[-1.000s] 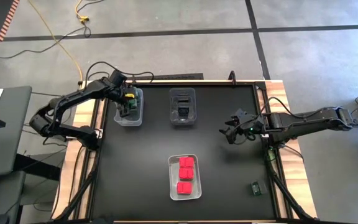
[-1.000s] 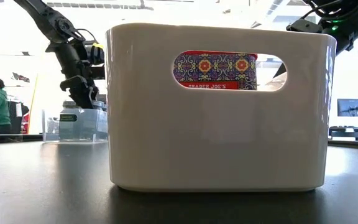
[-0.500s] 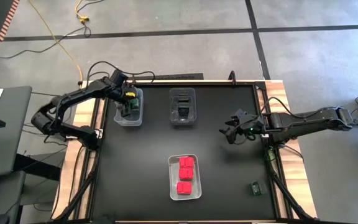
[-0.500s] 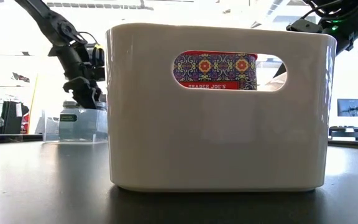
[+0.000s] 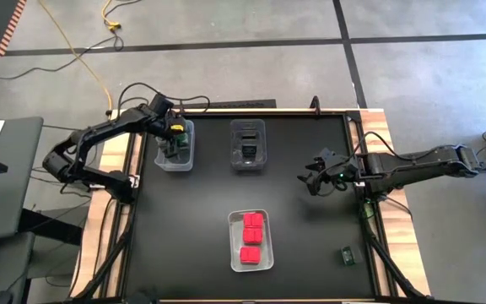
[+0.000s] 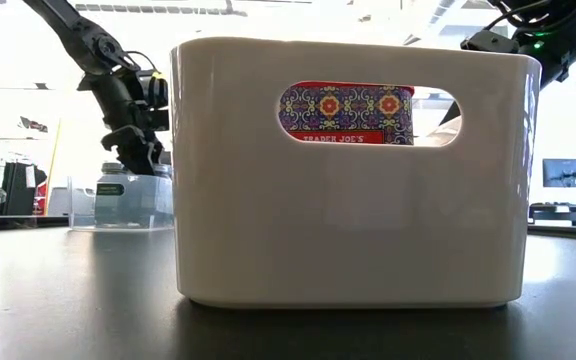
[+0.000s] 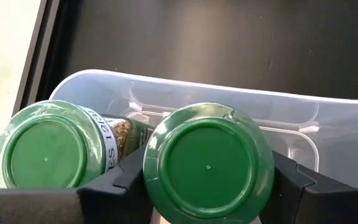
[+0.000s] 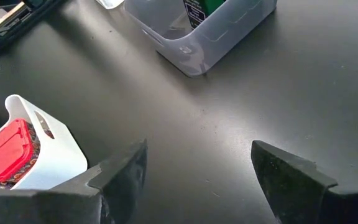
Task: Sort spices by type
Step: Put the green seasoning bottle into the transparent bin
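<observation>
Spices mostly sorted, one jar gripped over the far-left bin

Nearest, at the front of the black tabletop (image 5: 184, 228), a white bin (image 5: 251, 241) holds three red packets (image 5: 252, 234), and a lone dark box (image 5: 346, 254) lies by the front right corner. Midway back on the right, the right hand (image 5: 312, 180) hovers above bare tabletop with its fingers (image 8: 120, 171) spread wide and nothing between them. Farther back, a clear middle bin (image 5: 248, 143) holds dark boxes (image 5: 248, 152). At the far left, the left hand (image 5: 170, 143) is clamped on a green-lidded jar (image 7: 207, 163) inside the clear bin (image 7: 328, 124), just beside a second jar (image 7: 45, 145)
</observation>
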